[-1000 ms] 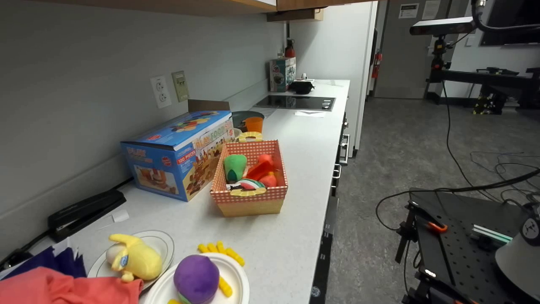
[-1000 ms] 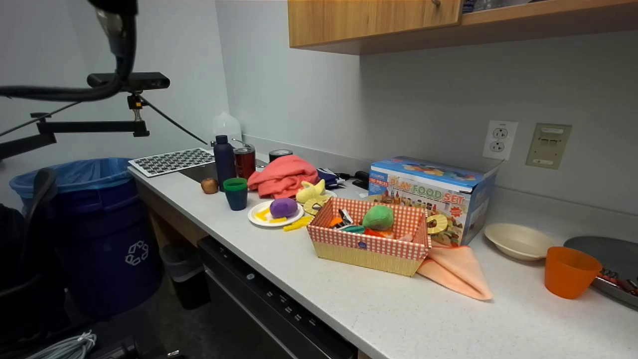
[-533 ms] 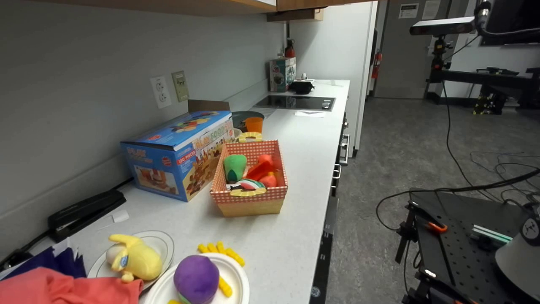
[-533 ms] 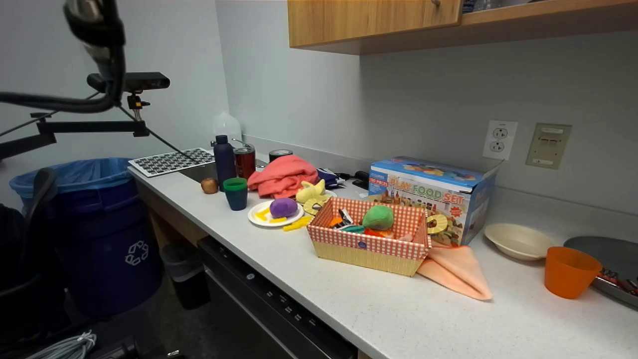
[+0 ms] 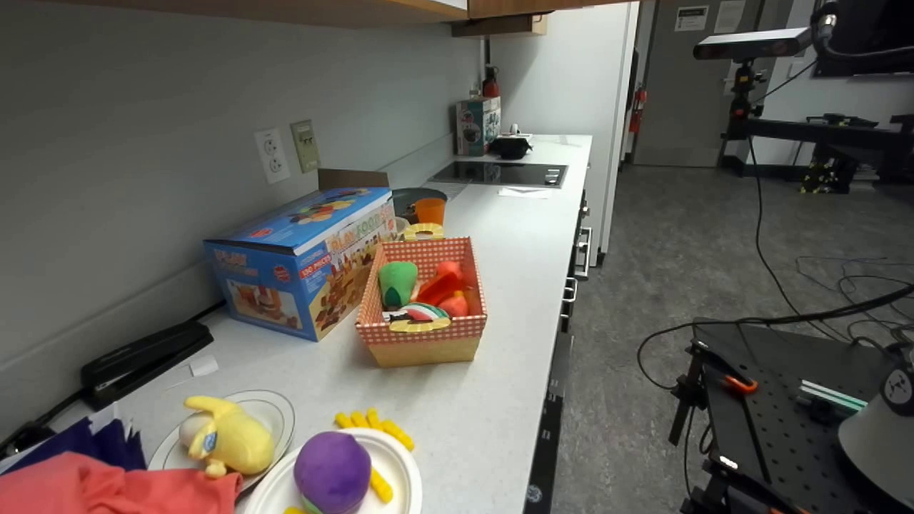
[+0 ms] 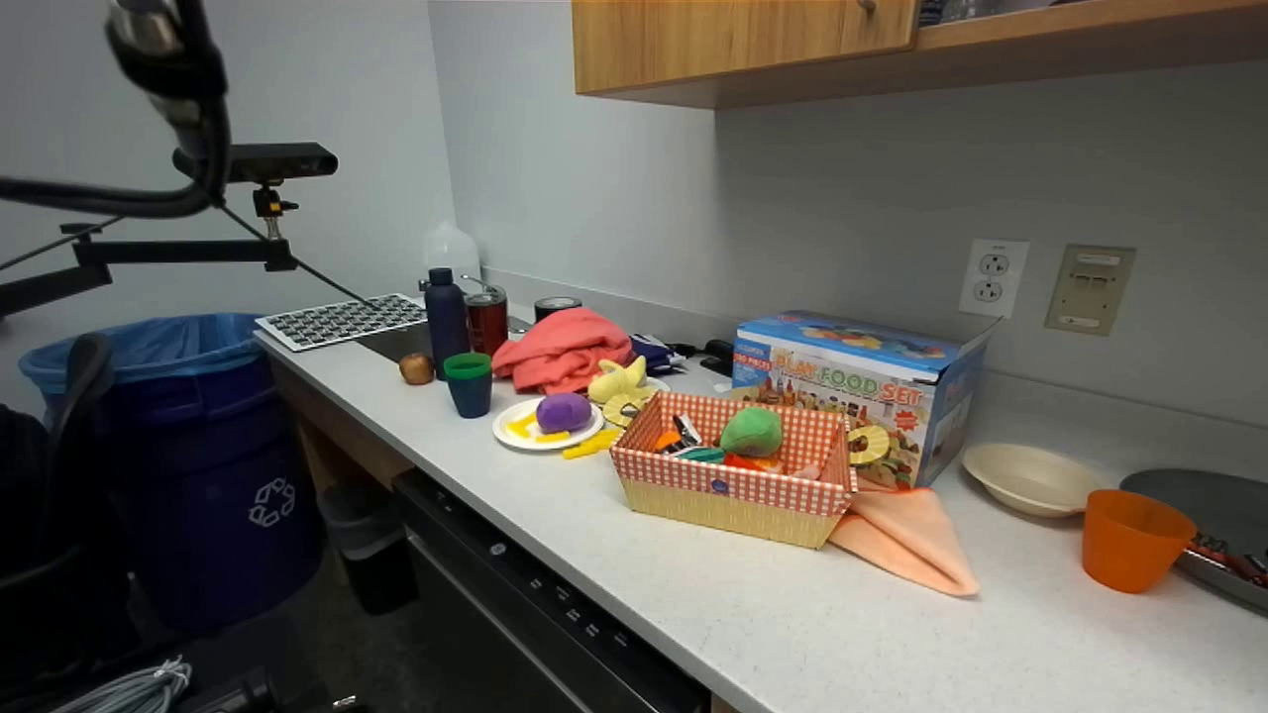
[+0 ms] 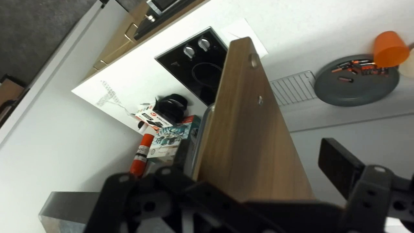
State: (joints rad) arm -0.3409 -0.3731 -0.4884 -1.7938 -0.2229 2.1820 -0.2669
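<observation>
My gripper (image 7: 258,158) is open and empty in the wrist view, its two black fingers wide apart. The brown wooden cabinet (image 7: 252,126) shows between and beyond the fingers; nothing is held. The gripper itself is outside both exterior views. Far from it on the counter, a red checkered basket (image 5: 421,350) (image 6: 728,510) holds a green plush pepper (image 5: 398,277) (image 6: 750,432) and several red toy foods. A purple plush toy (image 5: 332,471) (image 6: 564,412) rests on a white plate (image 5: 408,471). An orange cup (image 7: 389,48) (image 6: 1134,545) stands by a grey pan (image 7: 349,94) holding small dark-and-orange items.
A play food box (image 5: 271,293) (image 6: 852,386) stands against the wall. A black cooktop (image 7: 176,63), wire rack (image 7: 292,87) and red extinguisher (image 7: 140,155) lie below the gripper. Cups, a dark bottle (image 6: 446,317) and a coral cloth (image 6: 565,352) crowd the far counter.
The dark arm part and cable at the top edge have moved slightly down and right in an exterior view, and left in an exterior view. The things on the counter have not moved.
</observation>
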